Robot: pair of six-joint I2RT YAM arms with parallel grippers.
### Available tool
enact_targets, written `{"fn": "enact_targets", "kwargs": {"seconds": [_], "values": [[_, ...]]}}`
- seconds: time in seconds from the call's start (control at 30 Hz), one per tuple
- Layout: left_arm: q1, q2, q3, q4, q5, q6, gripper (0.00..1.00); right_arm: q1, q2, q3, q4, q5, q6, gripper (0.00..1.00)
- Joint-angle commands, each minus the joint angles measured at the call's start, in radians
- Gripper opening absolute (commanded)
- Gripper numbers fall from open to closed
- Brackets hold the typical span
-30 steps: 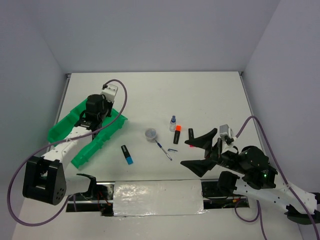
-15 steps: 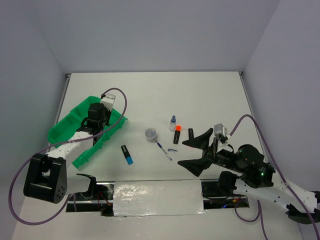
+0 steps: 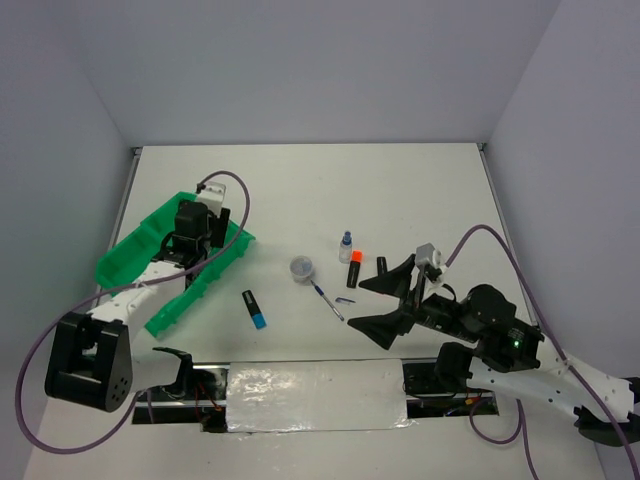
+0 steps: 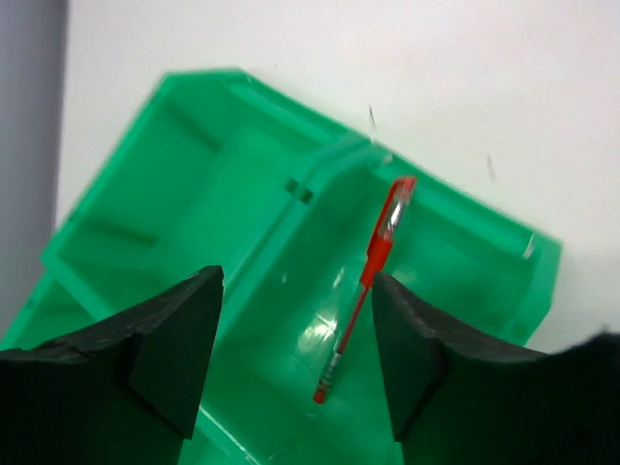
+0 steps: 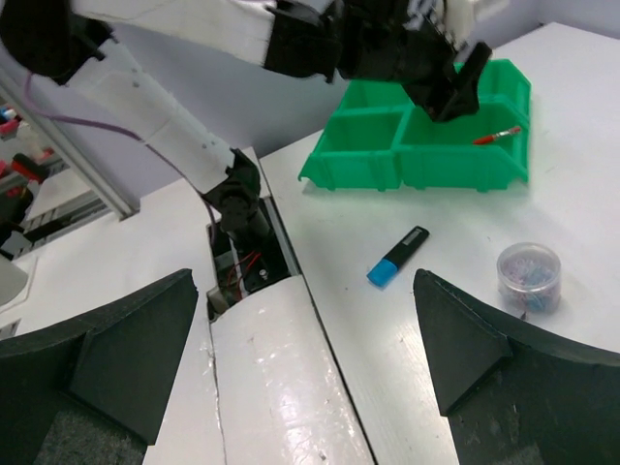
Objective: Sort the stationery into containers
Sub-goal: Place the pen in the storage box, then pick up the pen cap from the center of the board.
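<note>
My left gripper [image 3: 205, 240] hangs open over the green tray [image 3: 125, 255], the container at the table's left. In the left wrist view a red pen [image 4: 373, 266] lies loose in a tray [image 4: 242, 194] compartment, between and below the spread fingers [image 4: 174, 358]. On the white table lie a blue-ended highlighter [image 3: 254, 309], a round clear tub [image 3: 301, 267], a blue pen [image 3: 327, 300], a small blue-capped bottle [image 3: 346, 244] and an orange-ended highlighter [image 3: 354, 268]. My right gripper [image 3: 357, 305] hovers wide open just right of the blue pen, holding nothing.
A black highlighter [image 3: 382, 266] lies partly behind the right gripper's far finger. A glossy white strip [image 3: 315, 395] and a slot with wiring [image 5: 237, 262] run along the near edge between the arm bases. The right wrist view shows the tray [image 5: 358, 165] beyond the blue-ended highlighter [image 5: 398, 256].
My left gripper has opened and the red pen now lies free in the tray. The right arm has moved only slightly left, still open.
</note>
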Motion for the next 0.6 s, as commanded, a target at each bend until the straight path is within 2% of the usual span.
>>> {"fn": "enact_targets", "kwargs": {"seconds": [0.0, 0.03, 0.07, 0.23, 0.37, 0.4, 0.57], "values": [[-0.001, -0.093, 0.135, -0.006, -0.035, -0.071, 0.76, 0.006, 0.034, 0.044, 0.005, 0.066, 0.011, 1.00], [-0.004, -0.110, 0.159, -0.055, -0.040, -0.105, 0.90, 0.004, 0.046, 0.050, -0.015, 0.115, 0.014, 1.00], [-0.004, -0.140, 0.185, -0.086, -0.072, -0.160, 0.99, 0.007, 0.077, 0.063, -0.032, 0.150, 0.026, 1.00], [-0.010, -0.220, 0.371, -0.358, -0.132, -0.375, 0.99, 0.006, 0.129, 0.063, -0.080, 0.230, 0.060, 1.00], [-0.010, -0.353, 0.405, -0.452, 0.044, -0.412, 0.99, 0.004, 0.177, 0.079, -0.143, 0.365, 0.101, 1.00], [-0.010, -0.383, 0.394, -0.463, 0.131, -0.411, 0.99, 0.003, 0.213, 0.089, -0.182, 0.417, 0.109, 1.00], [-0.012, -0.524, 0.329, -0.573, 0.205, -0.464, 0.99, 0.001, 0.370, 0.138, -0.279, 0.471, 0.092, 1.00]]}}
